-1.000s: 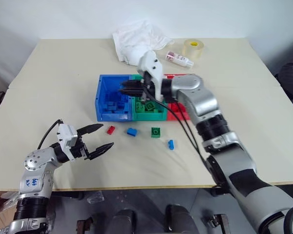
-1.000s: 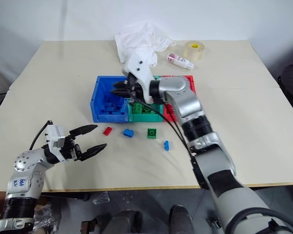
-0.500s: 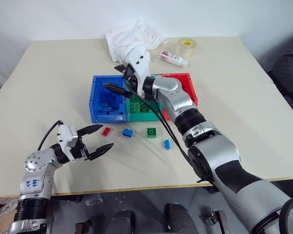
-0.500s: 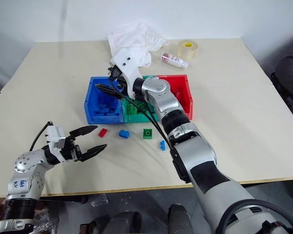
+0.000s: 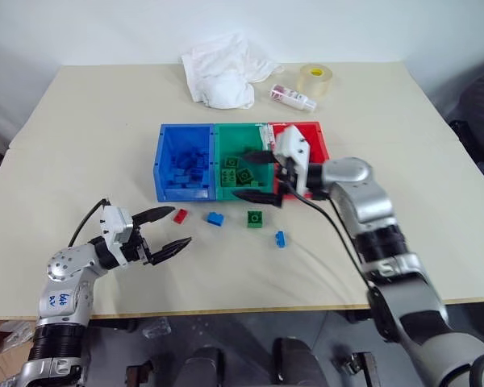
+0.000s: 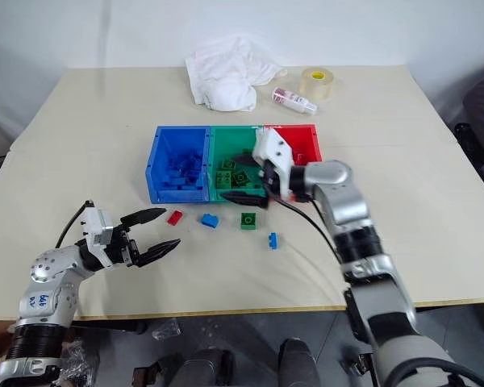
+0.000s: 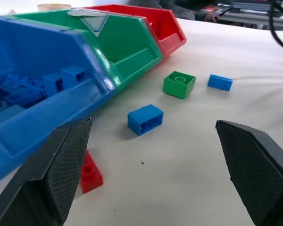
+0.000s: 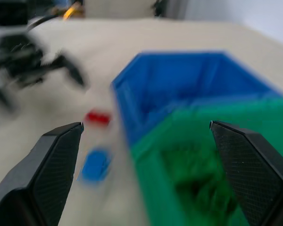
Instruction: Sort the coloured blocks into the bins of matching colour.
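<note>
Right gripper (image 5: pixel 256 176) spread wide, empty, above front wall of green bin (image 5: pixel 240 190), likely positioned between drops. Left gripper (image 5: pixel 164 228) also splayed apart, holding nothing, low over table (image 5: pixel 81 145), aimed toward red block (image 5: pixel 181 215), probably staged for pickup. Four blocks loose in front of bins: red block angled diagonally; blue block (image 5: pixel 216 218) long axis roughly along bin row; green block (image 5: pixel 256 218) square; small blue block (image 5: pixel 281 239) pointing away from bins.
</note>
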Robot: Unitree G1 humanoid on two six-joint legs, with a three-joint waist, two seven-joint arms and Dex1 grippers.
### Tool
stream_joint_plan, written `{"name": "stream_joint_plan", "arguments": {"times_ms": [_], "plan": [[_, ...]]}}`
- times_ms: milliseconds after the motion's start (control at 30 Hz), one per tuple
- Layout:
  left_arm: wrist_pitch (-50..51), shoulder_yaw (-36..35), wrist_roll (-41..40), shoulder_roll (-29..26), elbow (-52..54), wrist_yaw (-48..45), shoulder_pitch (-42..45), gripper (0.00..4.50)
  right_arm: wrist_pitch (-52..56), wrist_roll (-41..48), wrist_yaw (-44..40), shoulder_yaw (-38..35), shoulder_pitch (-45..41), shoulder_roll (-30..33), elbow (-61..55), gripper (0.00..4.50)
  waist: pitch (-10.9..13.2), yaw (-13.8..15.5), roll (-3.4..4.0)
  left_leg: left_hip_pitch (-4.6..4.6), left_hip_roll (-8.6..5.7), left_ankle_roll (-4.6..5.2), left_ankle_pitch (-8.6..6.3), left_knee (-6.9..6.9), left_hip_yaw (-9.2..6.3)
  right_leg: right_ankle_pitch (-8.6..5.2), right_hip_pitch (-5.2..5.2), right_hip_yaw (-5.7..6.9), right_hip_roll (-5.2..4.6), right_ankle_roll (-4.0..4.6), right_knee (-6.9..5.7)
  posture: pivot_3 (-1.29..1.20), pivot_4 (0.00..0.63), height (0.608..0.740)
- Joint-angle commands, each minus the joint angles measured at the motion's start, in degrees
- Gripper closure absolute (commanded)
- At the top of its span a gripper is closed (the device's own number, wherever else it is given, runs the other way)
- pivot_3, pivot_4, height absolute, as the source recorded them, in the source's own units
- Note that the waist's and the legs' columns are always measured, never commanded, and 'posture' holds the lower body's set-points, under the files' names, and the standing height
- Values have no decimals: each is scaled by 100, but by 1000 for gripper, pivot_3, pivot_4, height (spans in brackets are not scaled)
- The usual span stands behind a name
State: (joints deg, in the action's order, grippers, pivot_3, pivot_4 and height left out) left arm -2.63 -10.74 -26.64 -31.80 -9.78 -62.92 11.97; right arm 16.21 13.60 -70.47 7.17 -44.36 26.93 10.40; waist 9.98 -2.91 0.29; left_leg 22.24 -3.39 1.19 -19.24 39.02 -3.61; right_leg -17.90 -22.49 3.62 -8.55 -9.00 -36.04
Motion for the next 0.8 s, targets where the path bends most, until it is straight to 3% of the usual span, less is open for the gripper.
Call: {"name": "stream_joint_plan", "arguments": {"times_ms": [33,200,367,567,800], "plan": [[-97,-76,-40,-110,61,-150,-87,0,482,355,-404,-234,554,761,-941,16,0,47,-1,0,0,0,0,0,4,0,2,0,0,0,6,0,150,740],[-127,-159,-65,-254,-57,-352,-155,0,1126,644,-574,-733,1733,2089,-1807,16,1,159,-1,1,4,1,-1,5,26,0,4,-7,-1,0,17,0,150,740],[-145,-167,-64,-322,-211,-464,-75,0,1199,754,-541,-1027,2504,2676,-2125,16,1,194,-1,-2,10,2,-1,8,43,0,7,-13,-1,0,24,0,150,740],[-125,-95,-18,-260,-305,-473,121,0,1206,734,-187,-875,2382,2527,-2190,16,1,238,-2,-2,11,2,0,9,50,0,4,-17,-1,0,25,0,150,740],[-109,-26,-10,-161,-190,-362,140,0,1212,183,445,101,1659,1722,-1815,16,1,270,-2,-2,13,2,0,11,50,0,2,-15,0,0,24,0,150,740]]}}
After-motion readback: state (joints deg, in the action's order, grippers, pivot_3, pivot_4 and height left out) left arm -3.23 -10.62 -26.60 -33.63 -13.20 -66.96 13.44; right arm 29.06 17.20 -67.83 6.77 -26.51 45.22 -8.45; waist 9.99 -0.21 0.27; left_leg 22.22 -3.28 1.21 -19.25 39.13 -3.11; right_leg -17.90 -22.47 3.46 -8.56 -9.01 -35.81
